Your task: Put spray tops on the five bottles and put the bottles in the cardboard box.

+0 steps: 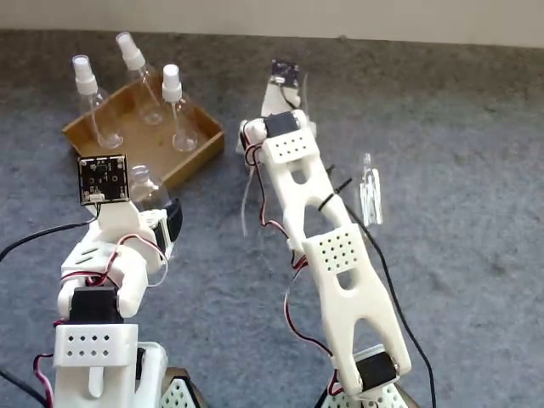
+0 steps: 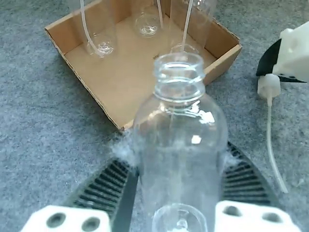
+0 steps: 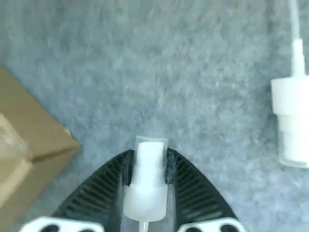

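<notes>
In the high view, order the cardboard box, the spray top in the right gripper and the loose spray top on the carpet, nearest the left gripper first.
1. cardboard box, just beyond the left gripper.
2. held spray top, right of the box.
3. loose spray top, farthest, out to the right.

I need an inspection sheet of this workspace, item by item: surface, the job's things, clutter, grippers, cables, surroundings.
Surface: grey carpet.
Job's things: cardboard box holds three upright bottles, each with its top on; a loose spray top lies on the carpet.
Clutter: nothing seen.
Grippers: left gripper shut on an open bottle beside the box; right gripper shut on a spray top.
Cables: red and black wires run along both arms.
Surroundings: pale strip beyond the carpet's far edge.
</notes>
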Controlling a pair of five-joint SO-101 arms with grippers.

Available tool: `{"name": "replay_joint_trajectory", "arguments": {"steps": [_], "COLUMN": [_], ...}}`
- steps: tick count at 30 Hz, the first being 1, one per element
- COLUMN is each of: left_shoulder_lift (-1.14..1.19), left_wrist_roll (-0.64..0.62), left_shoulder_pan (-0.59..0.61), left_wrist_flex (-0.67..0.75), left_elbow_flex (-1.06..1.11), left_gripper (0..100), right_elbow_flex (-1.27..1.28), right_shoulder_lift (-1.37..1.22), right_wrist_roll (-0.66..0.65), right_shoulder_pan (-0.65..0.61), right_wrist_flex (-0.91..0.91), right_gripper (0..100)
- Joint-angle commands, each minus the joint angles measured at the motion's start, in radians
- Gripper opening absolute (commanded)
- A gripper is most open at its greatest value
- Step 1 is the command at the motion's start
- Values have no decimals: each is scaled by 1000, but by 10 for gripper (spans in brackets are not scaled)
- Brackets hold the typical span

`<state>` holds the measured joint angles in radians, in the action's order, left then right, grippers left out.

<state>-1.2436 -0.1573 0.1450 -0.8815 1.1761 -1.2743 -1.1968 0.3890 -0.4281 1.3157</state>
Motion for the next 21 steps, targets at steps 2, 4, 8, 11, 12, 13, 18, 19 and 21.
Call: {"name": "replay_joint_trajectory", "arguments": {"steps": [2,4,8,11,12,13,18,19,21], "left_shoulder_lift": [-19,-19,-19,-19,-19,-19,-21,-21,-21], "left_wrist_roll": [-12,-12,-12,-14,-14,-14,-12,-12,-12], "left_shoulder_pan": [2,2,1,-15,-27,-44,-120,-139,-188], "left_wrist_flex": [26,26,26,26,21,21,26,26,26], "left_elbow_flex": [-4,-4,-4,-4,-4,-4,15,22,30], "left_gripper": [108,108,110,110,110,110,111,111,111], "right_elbow_flex": [-53,-53,-53,-53,-53,-53,-53,-53,-53], "right_shoulder_lift": [73,101,170,234,257,282,400,423,472], "right_wrist_roll": [-115,-153,-235,-287,-302,-318,-384,-384,-382], "right_shoulder_pan": [16,28,59,77,81,81,79,81,82], "right_wrist_flex": [127,163,217,259,275,291,366,377,395], "right_gripper": [5,5,5,5,5,5,5,5,5]}}
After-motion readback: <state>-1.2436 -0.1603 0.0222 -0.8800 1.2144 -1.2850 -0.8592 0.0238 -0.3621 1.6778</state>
